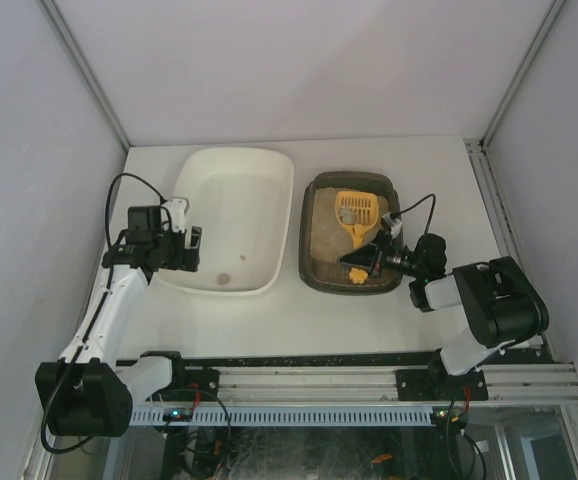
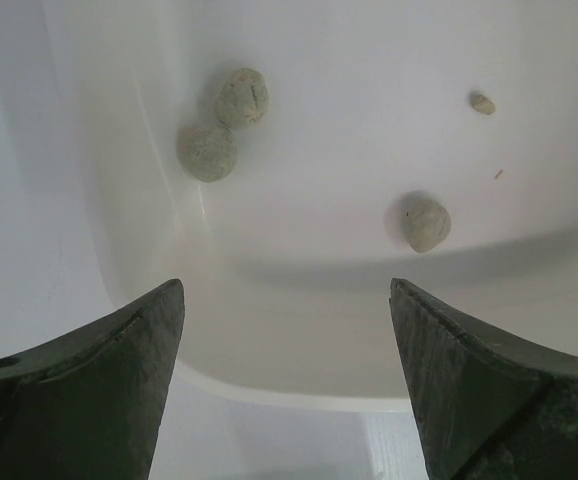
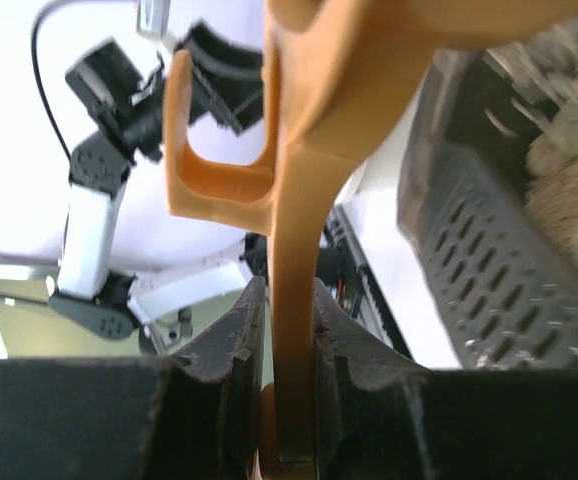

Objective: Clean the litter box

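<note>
Currently the litter box (image 1: 318,262) sits on the right half of the white table (image 1: 369,320), just beside the white tub (image 1: 269,165) on its left, both lying lengthwise away from the arms. Pale sandy litter (image 1: 321,235) covers its floor. A yellow slotted scoop (image 1: 356,212) is held up above it, blade toward the far end and handle pointing back toward the near rim; a small grey lump seems to rest on the blade, though it is too small to be sure.

The right gripper (image 1: 361,262) reaches in over the right rim of the litter box and is clamped on the scoop's handle. From the right wrist view, the 2 dark fingers (image 3: 231,345) press against either side of the thin orange-yellow handle, with its hanging loop just ahead of them and the box's dark slotted rim to the right.

The left gripper (image 1: 193,250) hovers over the near-left corner of the tub, jaws spread wide and holding nothing. Below it, the left wrist view shows 3 round grey-green clumps (image 2: 207,152) on the tub's floor: 2 touching each other near the left wall and 1 apart to the right. A tiny fragment (image 2: 482,102) lies farther back.
</note>
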